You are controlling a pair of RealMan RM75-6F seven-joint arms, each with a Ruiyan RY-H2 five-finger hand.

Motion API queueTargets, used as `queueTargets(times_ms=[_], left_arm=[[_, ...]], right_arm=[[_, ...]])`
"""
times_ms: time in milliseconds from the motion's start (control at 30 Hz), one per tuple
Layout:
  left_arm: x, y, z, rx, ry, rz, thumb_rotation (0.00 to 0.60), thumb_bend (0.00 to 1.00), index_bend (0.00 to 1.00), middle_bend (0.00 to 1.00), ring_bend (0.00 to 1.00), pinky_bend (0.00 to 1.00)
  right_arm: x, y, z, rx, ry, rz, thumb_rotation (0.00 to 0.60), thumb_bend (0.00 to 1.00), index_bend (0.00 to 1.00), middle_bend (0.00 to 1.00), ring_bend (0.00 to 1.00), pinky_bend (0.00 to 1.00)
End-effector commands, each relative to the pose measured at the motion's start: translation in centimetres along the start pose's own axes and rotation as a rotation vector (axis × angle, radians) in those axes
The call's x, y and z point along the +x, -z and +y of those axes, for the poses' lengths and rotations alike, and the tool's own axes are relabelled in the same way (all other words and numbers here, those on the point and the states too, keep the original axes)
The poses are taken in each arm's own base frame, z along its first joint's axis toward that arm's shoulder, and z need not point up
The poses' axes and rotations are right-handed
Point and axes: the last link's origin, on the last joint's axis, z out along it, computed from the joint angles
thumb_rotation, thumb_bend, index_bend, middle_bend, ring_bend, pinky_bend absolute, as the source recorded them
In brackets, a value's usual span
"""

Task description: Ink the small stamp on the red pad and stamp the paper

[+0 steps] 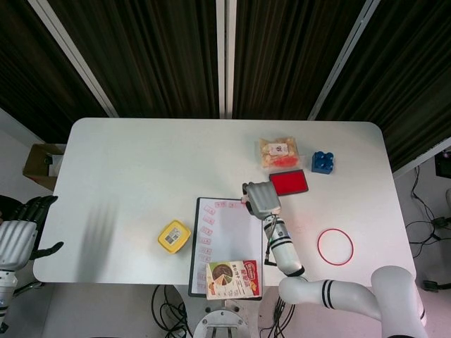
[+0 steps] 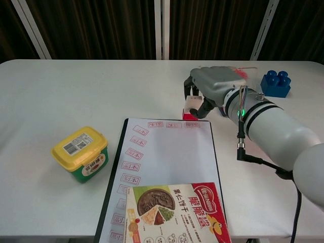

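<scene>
My right hand [image 1: 260, 199] [image 2: 214, 89] pinches the small stamp [image 2: 191, 103], a pale block with a red inked base, just above the table past the top right corner of the paper [image 1: 229, 236] [image 2: 164, 152]. The paper lies on a dark clipboard, with rows of red prints along its top and left edges. The rightmost print [image 2: 192, 124] lies just in front of the stamp. To the right of the hand sits the red pad [image 1: 288, 182]. My left hand [image 1: 20, 232] hangs beyond the table's left edge, fingers apart and holding nothing.
A yellow-lidded tub [image 1: 173, 236] [image 2: 81, 153] stands left of the clipboard. A printed snack box covers the paper's near end. A snack bag [image 1: 278, 151] and a blue brick [image 1: 323, 162] [image 2: 276, 83] lie behind the pad. A red ring [image 1: 335, 246] is at the right.
</scene>
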Motion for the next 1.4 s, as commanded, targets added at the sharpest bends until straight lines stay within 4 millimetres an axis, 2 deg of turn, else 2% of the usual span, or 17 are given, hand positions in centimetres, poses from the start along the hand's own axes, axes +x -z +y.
queueTargets(times_ms=[33, 167, 333, 567, 733, 1000, 1400], left_arm=[[0.0, 0.0, 0.2, -0.004, -0.001, -0.001, 0.600, 0.00, 0.12, 0.14, 0.12, 0.20], [-0.2, -0.1, 0.7, -0.013, -0.002, -0.004, 0.600, 0.00, 0.12, 0.14, 0.12, 0.20], [-0.2, -0.1, 1.2, -0.022, -0.007, -0.005, 0.600, 0.00, 0.12, 0.14, 0.12, 0.20], [-0.6, -0.3, 1.7, -0.030, -0.010, -0.018, 0.600, 0.00, 0.12, 0.14, 0.12, 0.20], [-0.8, -0.4, 2.1, -0.038, -0.011, -0.022, 0.600, 0.00, 0.12, 0.14, 0.12, 0.20], [-1.0, -0.4, 2.1, -0.036, -0.014, -0.027, 0.600, 0.00, 0.12, 0.14, 0.12, 0.20], [-1.0, -0.4, 2.0, -0.036, -0.014, -0.025, 0.600, 0.00, 0.12, 0.14, 0.12, 0.20]], right_arm=[[3.8, 0.8, 1.2, -0.002, -0.088, 0.100, 0.600, 0.48, 1.00, 0.90, 0.91, 1.00], [6.0, 1.9, 2.7, -0.004, -0.119, 0.146, 0.600, 0.48, 1.00, 0.90, 0.91, 1.00], [6.6, 3.9, 5.9, -0.022, -0.094, 0.141, 0.600, 0.48, 1.00, 0.90, 0.91, 1.00], [4.5, 7.0, 12.0, -0.062, -0.022, 0.043, 0.600, 0.48, 1.00, 0.90, 0.91, 1.00], [2.3, 8.8, 15.2, -0.064, 0.009, -0.036, 0.600, 0.48, 1.00, 0.90, 0.91, 1.00], [-0.8, 10.5, 16.8, -0.026, 0.022, -0.083, 0.600, 0.48, 1.00, 0.90, 0.91, 1.00], [-2.6, 10.1, 15.9, 0.006, 0.028, -0.056, 0.600, 0.48, 1.00, 0.87, 0.91, 1.00]])
